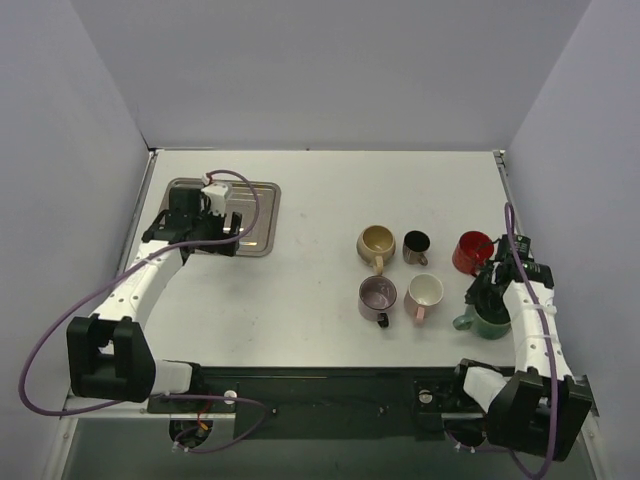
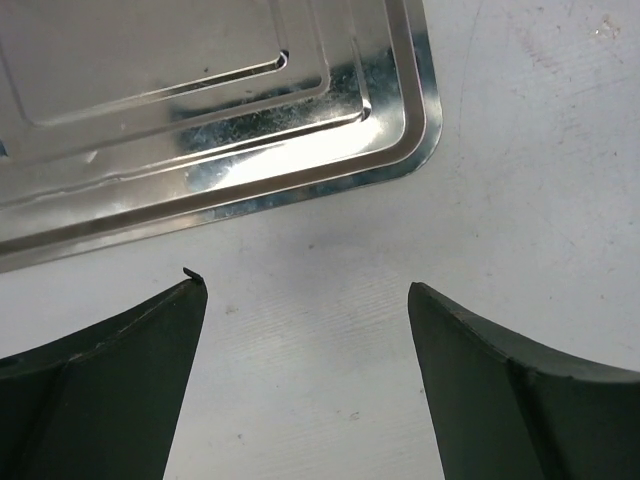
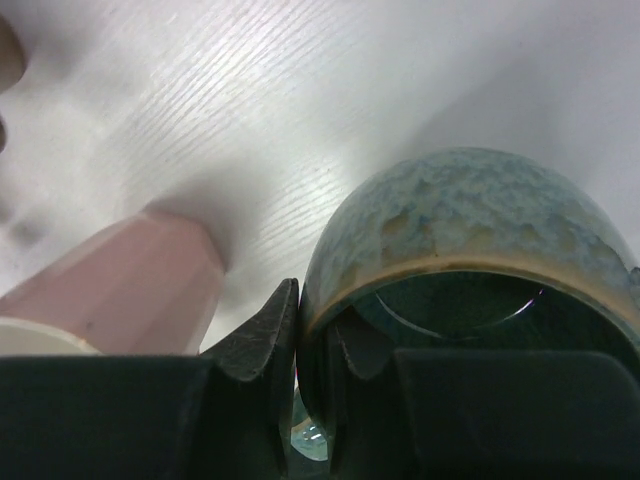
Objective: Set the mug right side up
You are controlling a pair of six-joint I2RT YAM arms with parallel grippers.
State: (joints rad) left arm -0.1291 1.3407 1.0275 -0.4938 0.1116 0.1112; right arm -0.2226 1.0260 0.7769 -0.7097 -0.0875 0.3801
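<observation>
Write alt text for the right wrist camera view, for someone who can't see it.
The right pincer clamps the rim of a speckled green mug, one finger outside its wall and one inside. A pink mug sits to its left on the white table.

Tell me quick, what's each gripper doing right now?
Left gripper: open, holding nothing.
Right gripper: closed on the rim of the speckled green ceramic mug.

Robot lab test cell, not a home. Evidence: white table (image 1: 320, 190) boxed in on 3 sides by plain grey walls (image 1: 330, 70); 2 arms (image 1: 150, 280) bolted to a black rail (image 1: 320, 385) at near edge w/ purple cables (image 1: 24, 375) looping off; steel tray (image 1: 258, 232) + 6 mugs (image 1: 376, 242) set out in rows like test props.
</observation>
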